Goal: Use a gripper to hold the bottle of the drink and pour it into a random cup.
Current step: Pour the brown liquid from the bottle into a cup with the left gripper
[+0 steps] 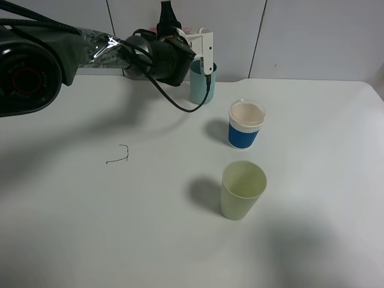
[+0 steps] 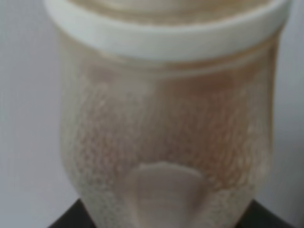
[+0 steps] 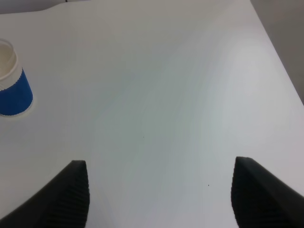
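Note:
My left gripper [image 1: 196,53], black with a white mount, reaches across to the back middle and hovers just above the teal-green cup [image 1: 203,85]. It is shut on the bottle [image 2: 166,123], which fills the left wrist view: clear plastic, white neck ring, reddish-brown drink foaming thinly on the inside. In the high view the bottle is almost wholly hidden behind the gripper. I cannot tell whether liquid is flowing. My right gripper [image 3: 161,199] is open and empty over bare table, out of the high view.
A blue cup with a white rim [image 1: 245,127] stands in front of and right of the teal cup; it also shows in the right wrist view [image 3: 13,88]. A pale yellow-green cup [image 1: 242,191] stands nearer. A black wire scrap [image 1: 119,157] lies left.

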`<move>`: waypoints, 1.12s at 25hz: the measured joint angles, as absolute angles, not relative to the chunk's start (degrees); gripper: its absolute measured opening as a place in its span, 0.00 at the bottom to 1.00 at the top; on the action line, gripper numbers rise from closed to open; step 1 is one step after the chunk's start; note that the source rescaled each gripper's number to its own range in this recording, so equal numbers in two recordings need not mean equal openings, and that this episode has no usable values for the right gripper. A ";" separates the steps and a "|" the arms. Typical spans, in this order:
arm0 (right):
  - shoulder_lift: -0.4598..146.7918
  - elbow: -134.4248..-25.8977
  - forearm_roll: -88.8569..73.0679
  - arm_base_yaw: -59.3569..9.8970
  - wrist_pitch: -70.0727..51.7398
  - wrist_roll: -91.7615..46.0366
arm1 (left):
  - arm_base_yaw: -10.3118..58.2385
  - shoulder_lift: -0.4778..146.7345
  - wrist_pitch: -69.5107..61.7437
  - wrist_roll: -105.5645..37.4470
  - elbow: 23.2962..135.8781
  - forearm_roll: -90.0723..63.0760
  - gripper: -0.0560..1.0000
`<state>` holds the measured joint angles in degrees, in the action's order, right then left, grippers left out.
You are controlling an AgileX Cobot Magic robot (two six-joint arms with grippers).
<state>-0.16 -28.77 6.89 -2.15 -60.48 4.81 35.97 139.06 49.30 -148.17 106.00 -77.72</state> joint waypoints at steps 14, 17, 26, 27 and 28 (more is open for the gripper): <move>-0.16 -28.77 6.89 -2.15 -60.48 4.81 | 35.97 139.06 50.90 -148.17 106.00 -76.39 0.06; -0.16 -28.77 6.89 -2.15 -60.48 4.81 | 35.97 139.06 51.45 -148.17 106.00 -76.39 0.06; -0.16 -28.77 6.89 -2.15 -60.48 4.81 | 35.97 139.06 53.43 -148.17 106.00 -76.39 0.06; -0.16 -28.77 6.89 -2.15 -60.48 4.81 | 35.97 139.06 53.49 -148.17 106.00 -76.39 0.06; -0.16 -28.77 6.89 -2.15 -60.48 4.81 | 35.97 139.06 53.64 -148.17 106.00 -76.39 0.06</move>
